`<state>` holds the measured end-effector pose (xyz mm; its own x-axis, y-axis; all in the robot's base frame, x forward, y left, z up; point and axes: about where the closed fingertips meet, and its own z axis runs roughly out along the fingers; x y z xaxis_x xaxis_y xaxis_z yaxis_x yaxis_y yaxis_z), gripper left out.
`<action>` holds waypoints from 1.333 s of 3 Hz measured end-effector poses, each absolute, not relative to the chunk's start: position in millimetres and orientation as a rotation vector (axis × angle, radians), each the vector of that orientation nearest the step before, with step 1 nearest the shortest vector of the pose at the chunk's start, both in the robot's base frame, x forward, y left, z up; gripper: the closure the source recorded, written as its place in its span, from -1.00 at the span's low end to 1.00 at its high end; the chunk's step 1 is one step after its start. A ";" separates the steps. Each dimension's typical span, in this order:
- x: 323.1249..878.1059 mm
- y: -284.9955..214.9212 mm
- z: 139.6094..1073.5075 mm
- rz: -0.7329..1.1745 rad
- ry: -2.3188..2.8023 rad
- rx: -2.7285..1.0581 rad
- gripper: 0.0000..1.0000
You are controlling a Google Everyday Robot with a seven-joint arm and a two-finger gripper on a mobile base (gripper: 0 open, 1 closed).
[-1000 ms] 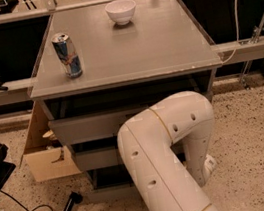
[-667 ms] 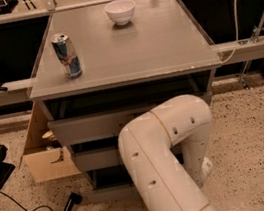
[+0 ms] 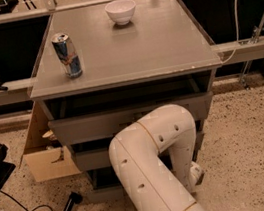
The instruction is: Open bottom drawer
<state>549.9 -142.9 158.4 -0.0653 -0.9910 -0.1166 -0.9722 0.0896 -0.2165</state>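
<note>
— Since your arm (image 3: 152, 160) hides much, where's the bottom drawer (image 3: 107, 193)?
— Six o'clock, lowest. Your gripper (image 3: 197, 173) sits low at five o'clock, likely to reach it; spread or pressed, I cannot tell.

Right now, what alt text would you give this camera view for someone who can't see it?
A white robot arm bends down before a grey three-drawer cabinet, its gripper low by the bottom drawer, mostly hidden. A can and a white bowl stand on top.
</note>
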 end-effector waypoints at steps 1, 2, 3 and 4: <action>540.6 -141.6 152.7 -0.088 2.130 -2.070 -0.49; 536.0 -130.8 151.0 -0.054 2.107 -2.148 -0.02; 541.0 -127.2 158.1 -0.049 2.102 -2.136 0.60; 535.4 -114.7 157.9 -0.007 2.068 -2.181 0.99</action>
<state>535.4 -114.7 157.9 0.0575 -0.9943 -0.0899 -0.9937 -0.0483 -0.1013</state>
